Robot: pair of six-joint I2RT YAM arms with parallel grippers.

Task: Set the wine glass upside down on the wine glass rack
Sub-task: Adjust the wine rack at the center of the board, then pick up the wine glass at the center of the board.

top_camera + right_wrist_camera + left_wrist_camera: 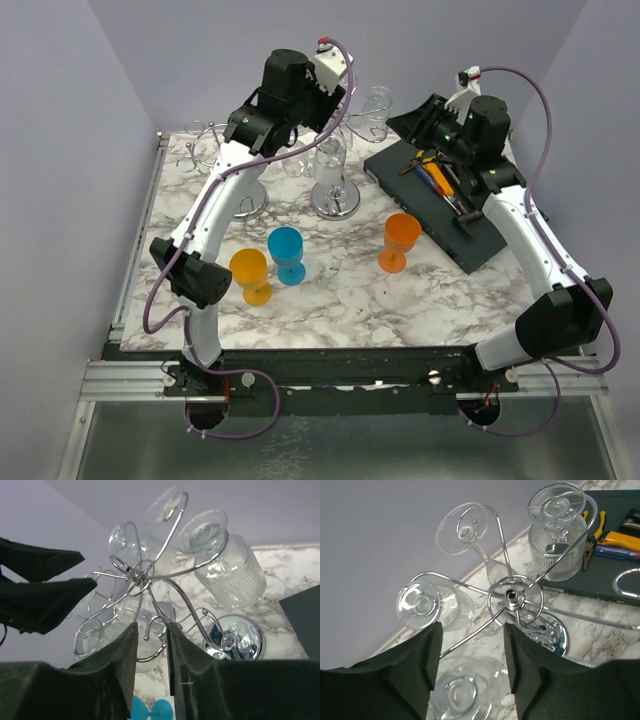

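Note:
The chrome wine glass rack (512,596) stands at the back of the table, its round base (335,200) on the marble. Several clear wine glasses hang upside down from its arms. One clear wine glass (462,695) sits foot up directly below my left gripper (472,630), which is open, its fingers (427,655) clear of the glass on both sides. Whether the foot rests in a rack arm I cannot tell. My right gripper (151,627) hovers beside the rack (137,575) from the right, jaws a little apart with nothing between them.
Three plastic goblets stand in front of the rack: orange (400,240), blue (287,252) and yellow (250,275). A dark tool tray (450,215) with pliers lies at the right. A second chrome stand (248,205) is at the left. Walls close in behind.

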